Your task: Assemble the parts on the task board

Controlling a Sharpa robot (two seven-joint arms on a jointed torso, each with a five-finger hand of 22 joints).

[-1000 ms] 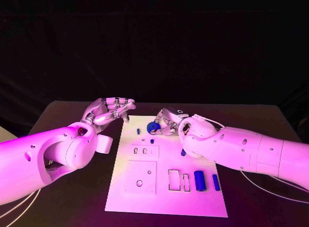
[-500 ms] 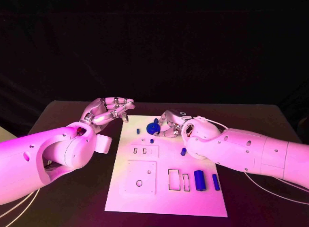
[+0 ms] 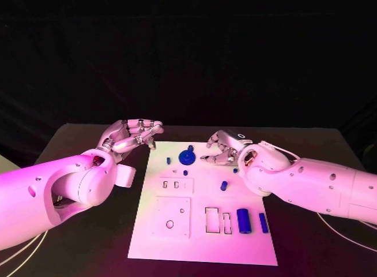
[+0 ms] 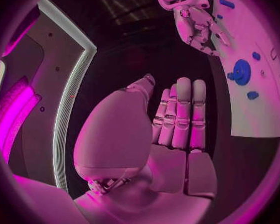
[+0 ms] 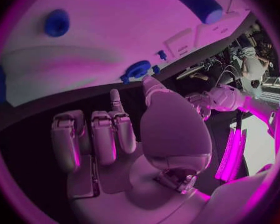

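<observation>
I am holding my right hand (image 3: 224, 148) loose and empty beside the round blue gear (image 3: 187, 156), standing at the far end of the flat white board (image 3: 202, 231) (seated, I think). My left hand (image 3: 132, 135) is curling on nothing.

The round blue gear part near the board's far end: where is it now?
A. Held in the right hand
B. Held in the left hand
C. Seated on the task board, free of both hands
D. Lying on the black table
C: the round blue gear sits on the task board, with the right hand beside it and its fingers off it.
</observation>
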